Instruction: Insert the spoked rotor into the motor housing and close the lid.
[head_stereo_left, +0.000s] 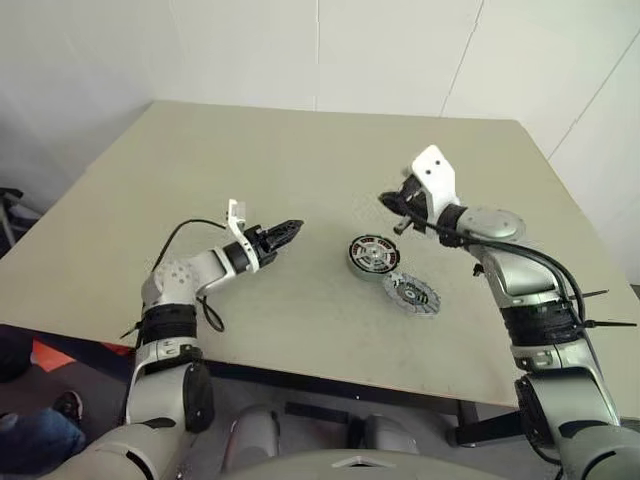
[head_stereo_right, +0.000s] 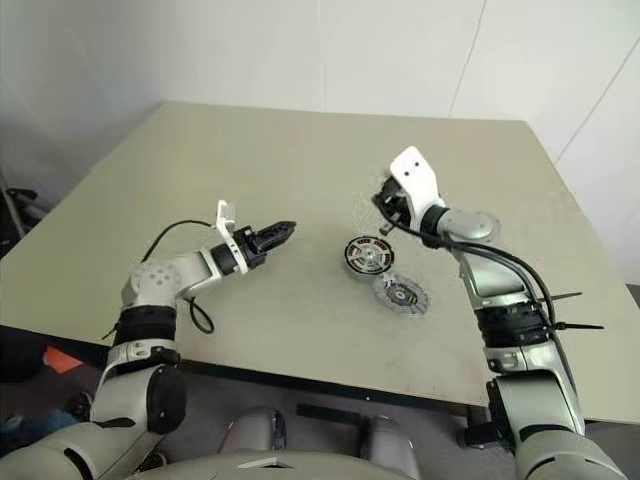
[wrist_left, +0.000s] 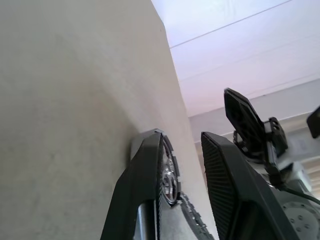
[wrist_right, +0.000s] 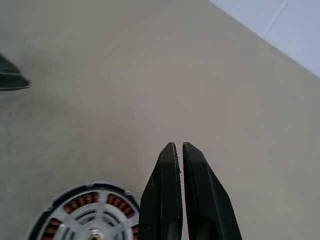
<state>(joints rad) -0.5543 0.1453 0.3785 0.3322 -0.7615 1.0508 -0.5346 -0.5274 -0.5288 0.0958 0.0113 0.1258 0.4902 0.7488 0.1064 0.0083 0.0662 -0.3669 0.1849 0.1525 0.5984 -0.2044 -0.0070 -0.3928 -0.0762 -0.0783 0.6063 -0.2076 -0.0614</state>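
The motor housing (head_stereo_left: 372, 254), round with copper-brown windings, lies on the beige table (head_stereo_left: 250, 150) right of centre. The flat grey lid lies just in front and right of it, close against its rim. My left gripper (head_stereo_left: 290, 230) hovers left of the housing and points at it, with its fingers (wrist_left: 150, 190) slightly open and nothing between them. My right gripper (head_stereo_left: 388, 203) hangs above and just behind the housing (wrist_right: 90, 215), shut on nothing. The spoked rotor is in the housing.
White walls stand behind the table. Bare tabletop stretches to the left and behind the parts. The front edge of the table (head_stereo_left: 330, 375) runs close below the lid. A person's shoe and leg (head_stereo_left: 40, 420) show at the lower left.
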